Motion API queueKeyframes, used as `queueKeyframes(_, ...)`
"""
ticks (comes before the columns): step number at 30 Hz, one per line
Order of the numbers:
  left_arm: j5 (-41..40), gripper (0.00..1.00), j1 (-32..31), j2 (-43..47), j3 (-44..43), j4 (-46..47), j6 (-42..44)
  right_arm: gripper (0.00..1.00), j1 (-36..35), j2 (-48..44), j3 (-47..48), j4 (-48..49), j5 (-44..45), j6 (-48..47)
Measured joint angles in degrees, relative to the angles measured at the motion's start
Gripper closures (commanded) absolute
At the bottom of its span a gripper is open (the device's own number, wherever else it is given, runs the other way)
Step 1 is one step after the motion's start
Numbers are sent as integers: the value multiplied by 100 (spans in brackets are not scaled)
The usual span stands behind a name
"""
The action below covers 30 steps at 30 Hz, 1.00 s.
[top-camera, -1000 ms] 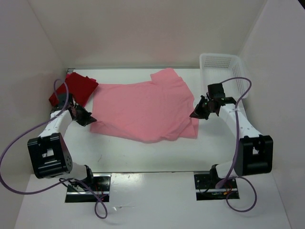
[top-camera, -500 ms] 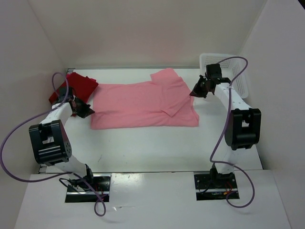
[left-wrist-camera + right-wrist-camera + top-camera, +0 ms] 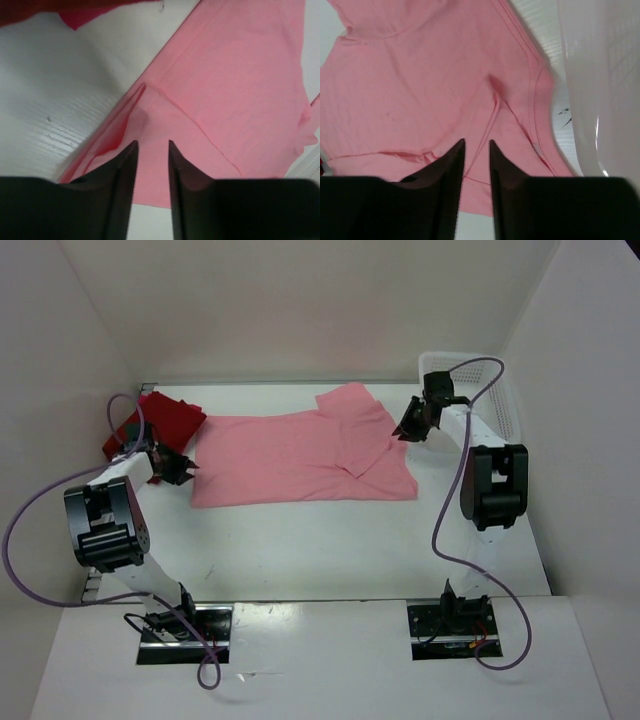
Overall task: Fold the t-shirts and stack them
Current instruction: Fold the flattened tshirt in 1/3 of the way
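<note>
From above, the light pink shirt (image 3: 300, 455) lies doubled over on the table (image 3: 300, 550) between the two claws. The left claw (image 3: 187, 468) sits at its one end and the right claw (image 3: 405, 430) at the other. Behind and outward of the left claw rests a folded dark red shirt (image 3: 168, 420), and a white basket (image 3: 482, 375) stands just outward of the right claw. In the left wrist view, the jaws are starting to open, and a raised pucker of pink cloth lies beyond and left of the tips, so the claw appears to have let go of the shirt's edge. The dark red shirt shows beyond the tips to the left. In the right wrist view, that claw is likewise starting to open above a loose crease of pink cloth near a stitched hem, with the basket wall close by on the right. If either claw catches the cloth as it pulls away, the fold could drag open or skew. A wide swing could knock the basket or disturb the red shirt.
</note>
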<state>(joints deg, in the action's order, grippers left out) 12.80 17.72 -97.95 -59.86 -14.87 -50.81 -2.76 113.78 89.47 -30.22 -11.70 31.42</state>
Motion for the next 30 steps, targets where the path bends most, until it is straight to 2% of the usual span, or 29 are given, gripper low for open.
queueKeyframes(1, -9, 54, 35, 79, 0, -7, -15, 62, -4, -55, 0, 17, 20, -4)
queueKeyframes(3, -26, 53, 81, 345, 0, -50, 0, 57, -9, -225, -17, 42, 37, -13)
queueKeyframes(5, -59, 53, 120, 772, 13, -92, 2, 57, -17, -651, -310, 247, 52, -35)
queueKeyframes(6, -61, 53, 129, 1001, 48, -92, 7, 66, -24, -986, -555, 289, 61, -42)
queueKeyframes(7, -48, 53, 129, 1228, 116, -76, 9, 88, -31, -1333, -833, 374, 79, -50)
queueKeyframes(8, -15, 53, 129, 1495, 245, -44, 13, 97, -37, -1753, -1185, 452, 98, -24)
queueKeyframes(9, 13, 53, 129, 1648, 361, -42, 24, 100, -46, -2100, -1486, 472, 105, -9)
queueKeyframes(12, 94, 53, 129, 1897, 876, -59, 129, 100, -48, -2868, -2380, 640, 138, 118)
queueKeyframes(13, 116, 53, 136, 1840, 1047, -101, 144, 86, -48, -2973, -2667, 706, 155, 173)
queueKeyframes(16, 223, 55, 221, 1443, 1419, -271, 162, 58, -33, -2946, -3484, 750, 254, 380)
queueKeyframes(19, 319, 58, 275, 1064, 1567, -291, 157, 53, -31, -2844, -4028, 693, 358, 511)
queueKeyframes(22, 398, 62, 284, 831, 1574, -203, 155, 53, -31, -2741, -4113, 726, 501, 621)
queueKeyframes(26, 518, 73, 284, 658, 1563, -15, 153, 53, -31, -2573, -4113, 949, 748, 737)
queueKeyframes(27, 562, 80, 284, 608, 1550, 26, 151, 56, -31, -2503, -4113, 1001, 798, 782)
queueKeyframes(29, 647, 86, 284, 511, 1530, 114, 138, 67, -31, -2358, -4113, 1060, 879, 846)
queueKeyframes(30, 684, 93, 284, 459, 1508, 144, 138, 74, -31, -2267, -4111, 1108, 942, 887)
